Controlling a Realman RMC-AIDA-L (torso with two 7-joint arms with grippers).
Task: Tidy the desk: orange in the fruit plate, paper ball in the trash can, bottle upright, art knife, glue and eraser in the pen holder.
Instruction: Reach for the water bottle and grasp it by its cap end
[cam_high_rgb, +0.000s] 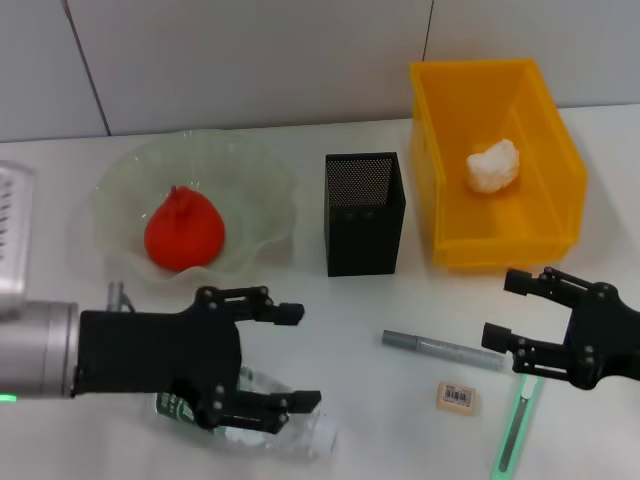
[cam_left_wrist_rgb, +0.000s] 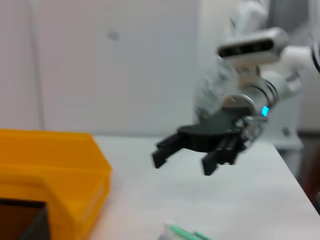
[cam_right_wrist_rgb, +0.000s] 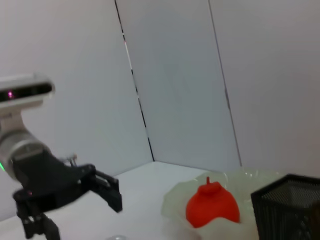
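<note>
The left gripper (cam_high_rgb: 290, 358) hangs over the near left of the desk with its jaws spread wide and nothing between them. Directly beneath it lies the bottle (cam_high_rgb: 262, 424), on its side, its long axis running roughly left to right along the near edge; the green label sits toward the robot's left, and the clear end reaches out to the right past the lower finger. Which end carries the cap cannot be made out, as the gripper covers much of it.

The step in hand looks to be standing the bottle upright. The next move likely calls for lowering the open jaws around the bottle's body across its long axis, closing, then tipping it up onto its base.

The right gripper (cam_high_rgb: 510, 310) hovers over the near right, also open and empty, just above the art knife (cam_high_rgb: 514, 430), whose length runs nearly toward and away from the robot. The glue (cam_high_rgb: 441, 349) lies left to right beside it, with the eraser (cam_high_rgb: 456, 396) just nearer.

The orange (cam_high_rgb: 184, 232) already rests in the fruit plate (cam_high_rgb: 268, 170), the paper ball (cam_high_rgb: 494, 166) in the trash can (cam_high_rgb: 430, 160), and the pen holder (cam_high_rgb: 364, 235) stands between them.
</note>
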